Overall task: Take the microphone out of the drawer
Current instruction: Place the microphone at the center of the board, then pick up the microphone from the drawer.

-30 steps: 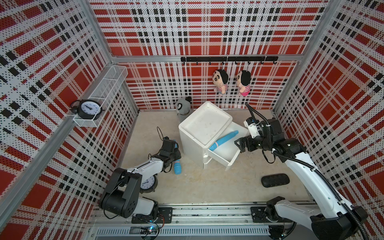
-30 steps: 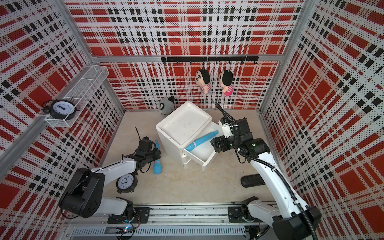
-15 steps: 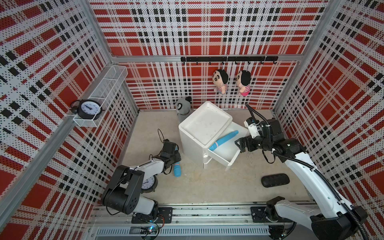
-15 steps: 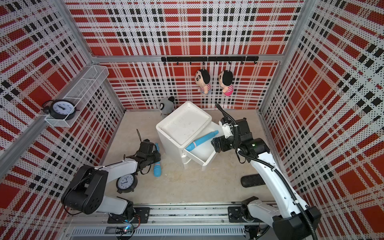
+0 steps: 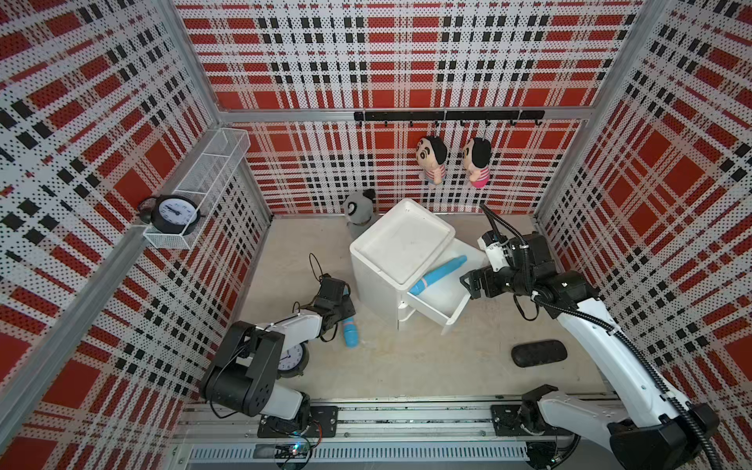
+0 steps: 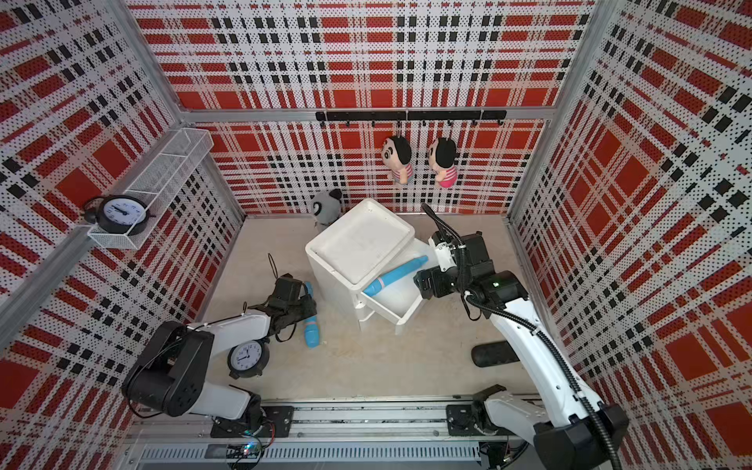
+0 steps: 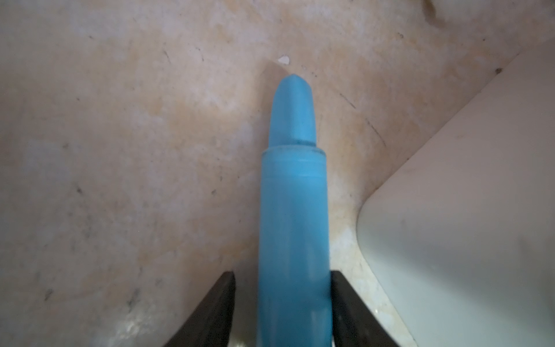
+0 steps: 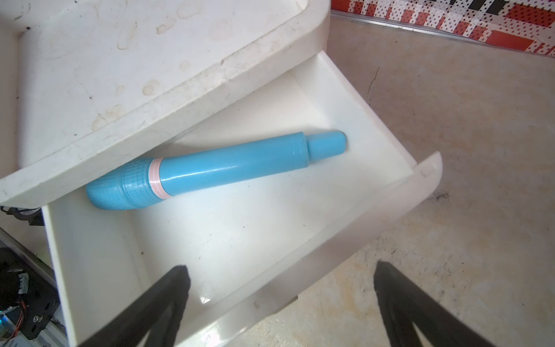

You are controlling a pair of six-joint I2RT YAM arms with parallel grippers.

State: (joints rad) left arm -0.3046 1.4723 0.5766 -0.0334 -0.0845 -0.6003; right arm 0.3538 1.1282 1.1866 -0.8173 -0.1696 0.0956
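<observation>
Cabinet: a white cabinet (image 5: 401, 244) stands mid-tabletop towards the far wall, and its drawer (image 8: 360, 120) is pulled out to the near right.
Microphone: the blue microphone (image 8: 216, 168) lies slantwise on the drawer floor. Its gridded head sits at the cabinet's edge and its thin end points to the far right.
Right hand: the right hand (image 8: 280, 267) hangs over the drawer's right side. Its jaws are spread wide, it grips nothing, and it is clear of the microphone.
Left hand: the left hand (image 7: 282, 273) is low on the tabletop, left of the cabinet. Its jaws are slackly parted around a loose microphone (image 7: 294, 225), with a gap showing at one finger.
Loose microphone: blue, lying flat on the tabletop (image 7: 120, 150).
Clock: a round clock (image 6: 246, 358) lies by the left arm, near left.
</observation>
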